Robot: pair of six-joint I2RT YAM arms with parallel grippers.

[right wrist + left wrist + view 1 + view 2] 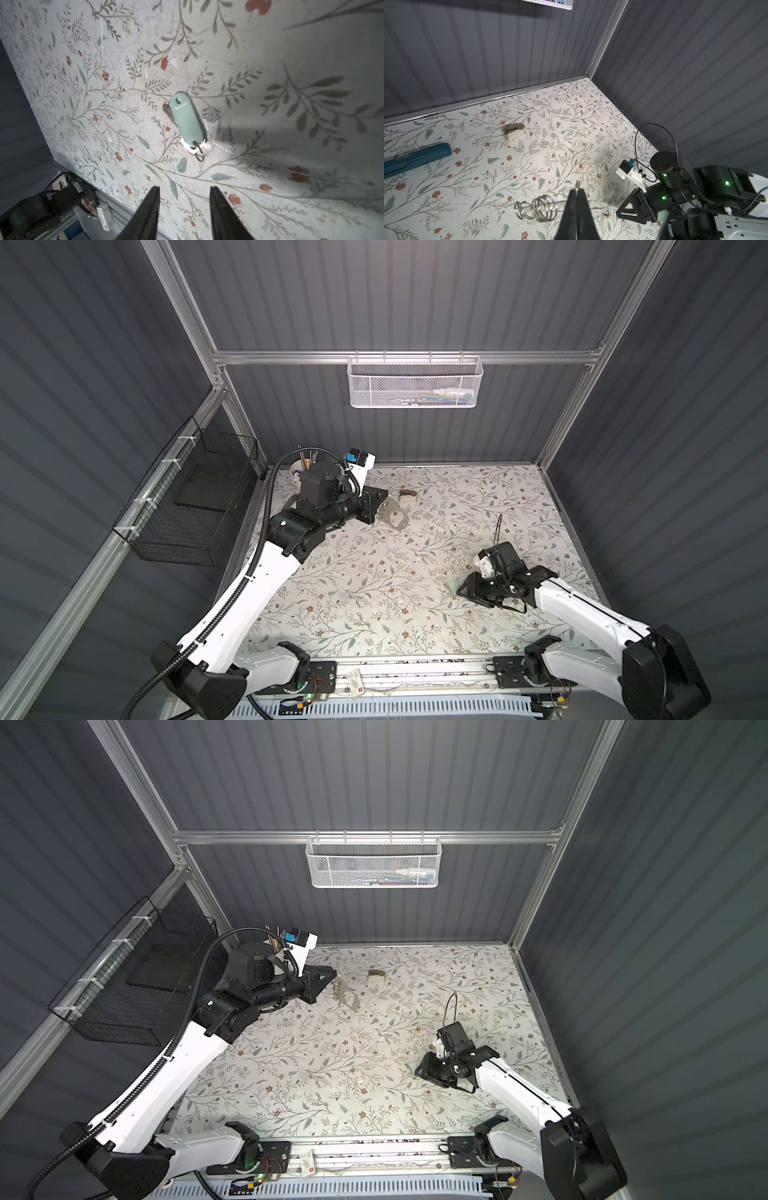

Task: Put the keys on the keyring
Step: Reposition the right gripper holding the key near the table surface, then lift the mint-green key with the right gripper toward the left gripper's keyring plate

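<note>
Closest to my right wrist camera sit the black fingers (149, 209) of the right gripper (185, 188), spread apart with nothing between them; just ahead of their tips, clear of them, the keys (188, 122) lie flat on the floral table cover (291, 52); the mint-green tag (187, 116) lies on top, a dark sliver of key metal peeks out from under one long edge, and a small split ring (199, 154) sits at the tag's end nearest the fingers. In both top views only a pale corner of the tag (452, 585) (410, 1065) shows, just past that gripper's nose. My left gripper (577, 191) is pressed together, pinching the keyring (395, 516) by one edge, so the grey fob juts out beyond its tips; whether the fob's far end touches the table I cannot tell. On the left wrist camera I see the fob edge-on, with silver wire rings (544, 208) bunched beside the fingertips. Beyond that gripper, well apart, rests a tan-and-white stapler (513, 132); a teal case (417, 156) lies off to its side; keys and keyring are well apart.
</note>
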